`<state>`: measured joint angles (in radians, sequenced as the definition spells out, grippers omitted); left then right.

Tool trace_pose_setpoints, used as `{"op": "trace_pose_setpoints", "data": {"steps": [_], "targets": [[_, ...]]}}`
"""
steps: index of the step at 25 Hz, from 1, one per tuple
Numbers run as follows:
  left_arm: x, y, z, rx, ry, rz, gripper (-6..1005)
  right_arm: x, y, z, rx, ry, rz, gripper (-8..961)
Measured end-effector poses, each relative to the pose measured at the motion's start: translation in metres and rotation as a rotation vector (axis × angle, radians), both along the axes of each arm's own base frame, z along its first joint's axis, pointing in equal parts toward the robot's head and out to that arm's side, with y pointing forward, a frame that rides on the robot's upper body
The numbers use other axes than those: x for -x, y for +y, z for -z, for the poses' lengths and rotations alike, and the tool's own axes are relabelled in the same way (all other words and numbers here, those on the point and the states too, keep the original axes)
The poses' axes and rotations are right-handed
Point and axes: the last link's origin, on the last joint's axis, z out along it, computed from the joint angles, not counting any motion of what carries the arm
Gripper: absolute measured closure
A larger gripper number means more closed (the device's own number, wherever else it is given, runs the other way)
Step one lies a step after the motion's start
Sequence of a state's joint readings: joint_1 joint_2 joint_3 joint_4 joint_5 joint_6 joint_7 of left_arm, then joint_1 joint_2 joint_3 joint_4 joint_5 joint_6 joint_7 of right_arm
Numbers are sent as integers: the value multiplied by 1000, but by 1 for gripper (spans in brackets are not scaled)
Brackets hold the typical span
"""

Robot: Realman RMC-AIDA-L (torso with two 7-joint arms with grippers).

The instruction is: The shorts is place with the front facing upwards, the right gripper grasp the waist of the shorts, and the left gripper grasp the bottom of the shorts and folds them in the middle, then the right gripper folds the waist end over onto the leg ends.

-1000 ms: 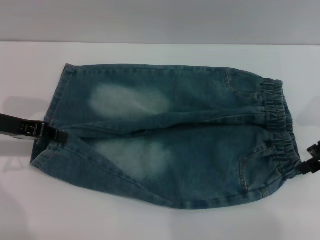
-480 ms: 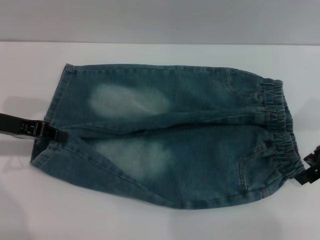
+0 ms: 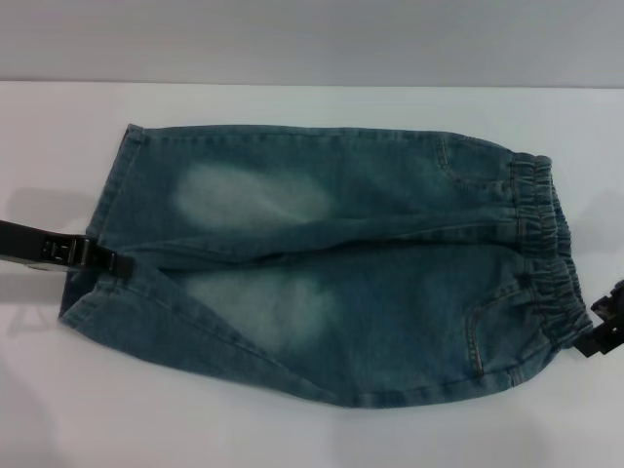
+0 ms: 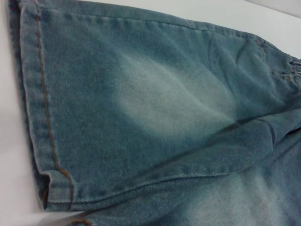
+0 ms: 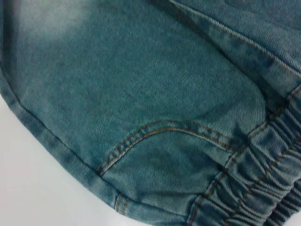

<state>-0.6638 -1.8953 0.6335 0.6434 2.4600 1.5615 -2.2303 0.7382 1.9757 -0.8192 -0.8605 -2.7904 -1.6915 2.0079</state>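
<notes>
The blue-green denim shorts (image 3: 331,263) lie flat on the white table, front up. The gathered waist (image 3: 541,244) is on the right, and the bottom of the shorts, the leg ends (image 3: 105,195), is on the left. My left gripper (image 3: 113,261) lies low at the hems, where the two legs meet. My right gripper (image 3: 597,334) sits at the near corner of the waist, touching its edge. The left wrist view shows a stitched hem (image 4: 40,117) and a faded patch. In the right wrist view are the elastic waistband (image 5: 254,188) and a pocket seam (image 5: 164,129).
The white table (image 3: 292,434) reaches around the shorts on all sides. A grey wall rises behind its far edge (image 3: 312,84).
My right gripper has slid a little toward the near side along the waist corner. The left gripper has not moved. The shorts lie as before.
</notes>
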Motion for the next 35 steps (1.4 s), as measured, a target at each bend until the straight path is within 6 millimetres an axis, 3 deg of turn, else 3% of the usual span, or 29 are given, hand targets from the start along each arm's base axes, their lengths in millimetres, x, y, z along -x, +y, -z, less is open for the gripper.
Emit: {"op": "trace_pose_setpoints", "data": {"steps": [35], "targets": [[-1,2,2,-6,5,6,982,6,-2,11,58,-33,-12,395]]}}
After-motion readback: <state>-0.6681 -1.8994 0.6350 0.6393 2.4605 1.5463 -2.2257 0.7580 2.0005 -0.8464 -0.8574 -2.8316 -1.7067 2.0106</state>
